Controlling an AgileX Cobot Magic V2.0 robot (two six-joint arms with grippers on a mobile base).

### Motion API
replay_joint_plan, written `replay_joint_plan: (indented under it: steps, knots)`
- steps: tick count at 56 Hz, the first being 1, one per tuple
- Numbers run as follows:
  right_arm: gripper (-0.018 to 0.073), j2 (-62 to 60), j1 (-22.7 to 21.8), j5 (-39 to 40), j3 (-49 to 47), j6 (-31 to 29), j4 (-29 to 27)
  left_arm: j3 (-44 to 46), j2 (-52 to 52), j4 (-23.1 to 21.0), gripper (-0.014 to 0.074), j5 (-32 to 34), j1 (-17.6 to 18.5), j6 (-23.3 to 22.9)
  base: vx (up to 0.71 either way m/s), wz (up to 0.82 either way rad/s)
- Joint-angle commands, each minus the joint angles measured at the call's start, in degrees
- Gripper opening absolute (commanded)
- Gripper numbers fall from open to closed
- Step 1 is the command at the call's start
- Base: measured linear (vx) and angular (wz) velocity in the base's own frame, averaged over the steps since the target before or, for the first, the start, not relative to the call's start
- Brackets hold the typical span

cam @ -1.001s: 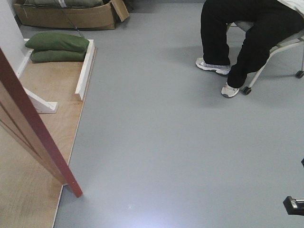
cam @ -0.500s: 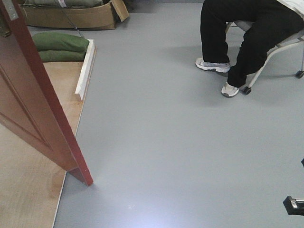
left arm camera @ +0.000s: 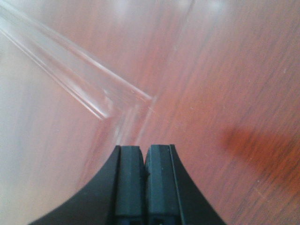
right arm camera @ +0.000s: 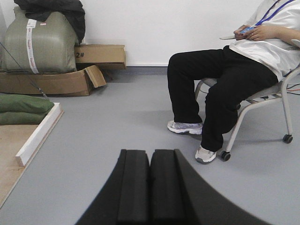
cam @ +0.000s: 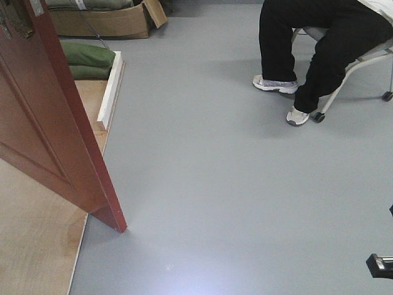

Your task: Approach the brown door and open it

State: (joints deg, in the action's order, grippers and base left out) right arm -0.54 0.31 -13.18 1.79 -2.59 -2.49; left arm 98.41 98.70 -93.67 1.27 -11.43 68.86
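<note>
Brown door (cam: 43, 135), reddish wood with recessed panels and a tarnished lock plate (cam: 9, 24) near its top, stands at an angle along the left edge of the front view. Its lower corner reaches past the border where the plywood platform (cam: 31, 246) meets the grey floor (cam: 233, 203), out over the floor. The floor fills most of the room. A person in black trousers (cam: 319, 37) sits on a wheeled chair (right arm camera: 281, 98) at the floor's far right side, well apart from the door. By the far wall an open cardboard box (cam: 104, 24) lies on the floor, with an olive sack (right arm camera: 40, 44) standing behind it. Two green bags (cam: 86, 58) are stacked on the platform's far end, just beside a white wooden strip (cam: 110, 89) that runs along the platform's right edge. The left tool (left arm camera: 144, 178) is closed with nothing between its fingers, pointed at the door's panel face (left arm camera: 211, 70), which fills its wrist view; contact cannot be told. The right tool (right arm camera: 150, 187) is likewise closed and empty, hanging above the grey floor and facing the seated person.
</note>
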Motion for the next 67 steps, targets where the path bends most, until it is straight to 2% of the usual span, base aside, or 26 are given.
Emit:
replay_joint_plan:
  steps: [1,8,20,67]
  knots:
    - [0.0,-0.73,-0.04,4.68,0.29,-0.36,0.15,1.62,-3.12,0.06,-0.0006,-0.3,2.11,-0.13,0.0,0.0]
    - [0.0,-0.73,-0.04,4.68,0.29,-0.36,0.15,1.62,-3.12,0.06,-0.0006,-0.25,5.31,-0.13,0.0,0.0]
    - [0.0,-0.73,-0.04,4.68,0.29,-0.36,0.15,1.62,-3.12,0.06,-0.0006,-0.69,8.58,-0.13,0.0,0.0]
    - [0.0,-0.73,-0.04,4.68,0.29,-0.36,0.15,1.62,-3.12,0.06,-0.0006,-1.27,9.04,-0.13,0.0,0.0]
